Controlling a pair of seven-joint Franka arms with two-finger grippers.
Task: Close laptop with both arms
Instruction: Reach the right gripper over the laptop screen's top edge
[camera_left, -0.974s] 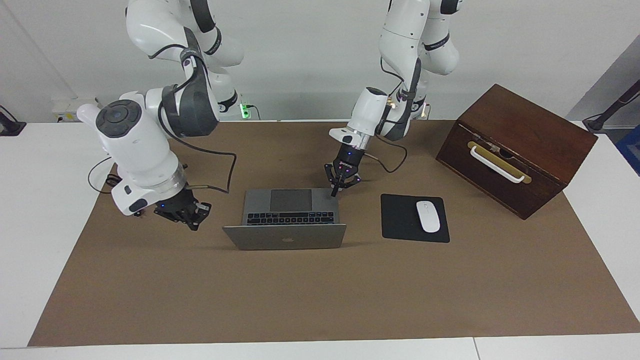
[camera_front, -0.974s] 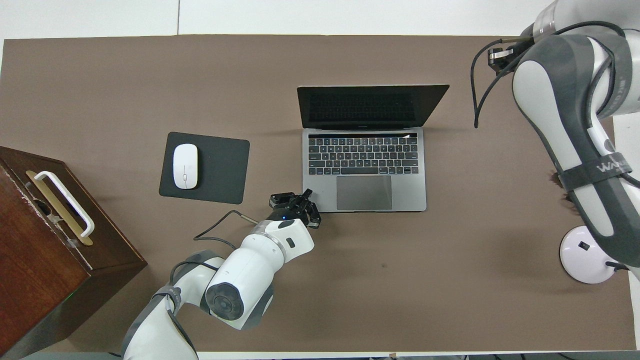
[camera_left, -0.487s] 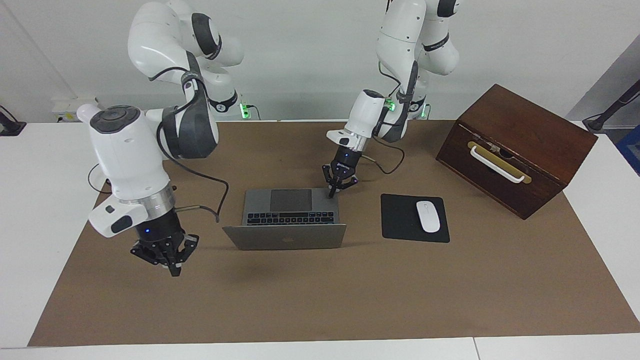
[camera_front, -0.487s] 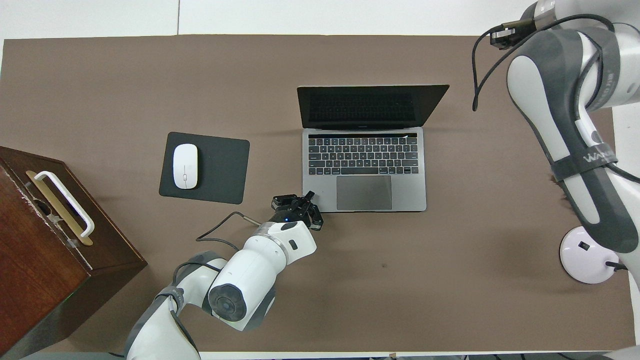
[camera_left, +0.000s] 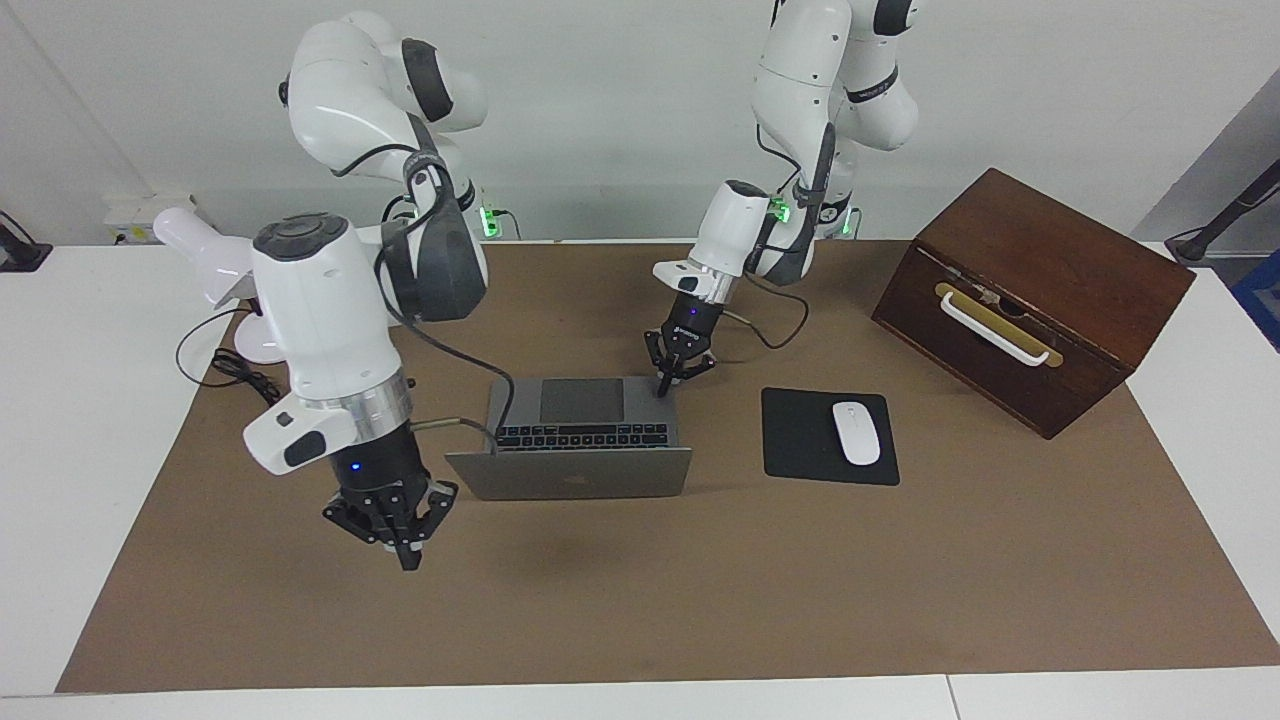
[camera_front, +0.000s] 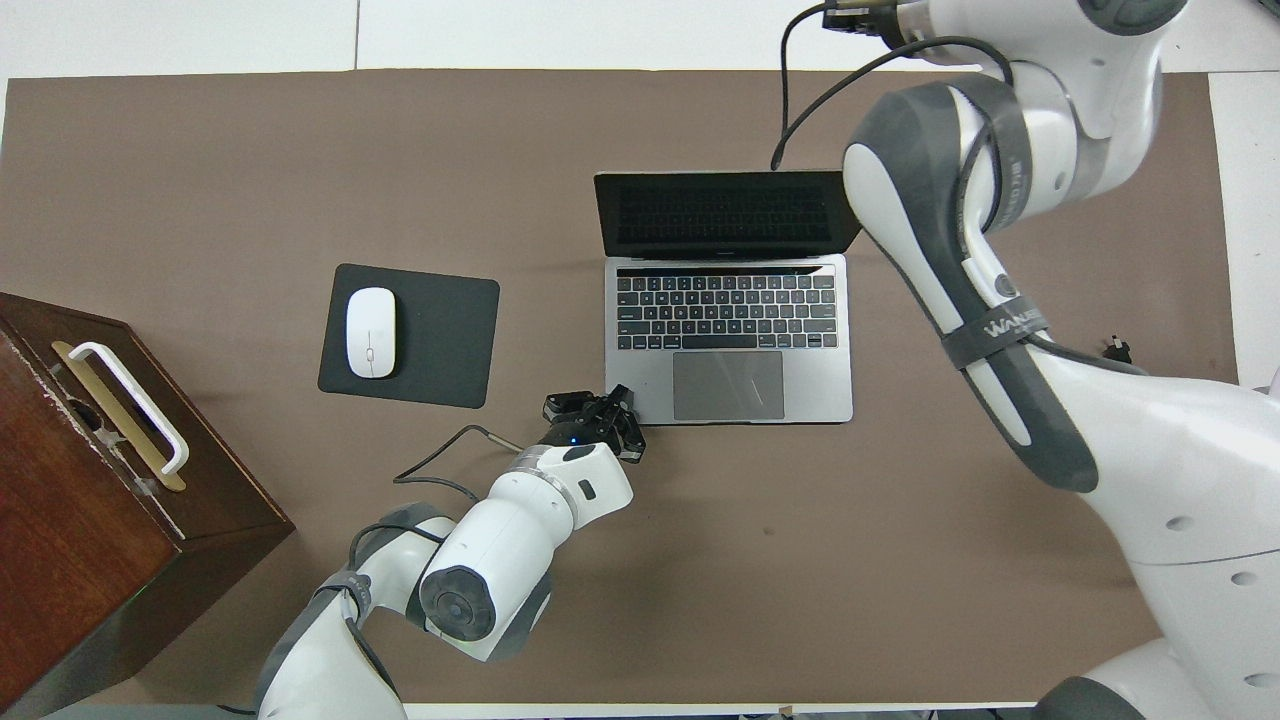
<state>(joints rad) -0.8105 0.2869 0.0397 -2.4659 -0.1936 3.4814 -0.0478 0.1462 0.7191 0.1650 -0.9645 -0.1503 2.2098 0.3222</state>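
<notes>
We see the open laptop (camera_left: 580, 440) at frame centre, left tool (camera_left: 666, 382) clenched empty at its corner, right tool (camera_left: 405, 553) clenched empty, lower left over the tabletop (camera_left: 640, 600).

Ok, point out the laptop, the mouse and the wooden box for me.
laptop (camera_front: 728, 385): overhead view, on its trackpad.
mouse (camera_front: 370, 332): overhead view, middle of its white top.
wooden box (camera_left: 1060, 255): facing view, on its sloping lid.

A flat white mouse (camera_left: 856, 432) lies on a black rectangular mouse pad (camera_left: 800, 440). Toward the left arm's end stands a dark brown wooden box (camera_left: 1040, 290) with a white handle (camera_left: 995, 328). Brown mat (camera_left: 640, 600) covers the white table (camera_left: 60, 400).
</notes>
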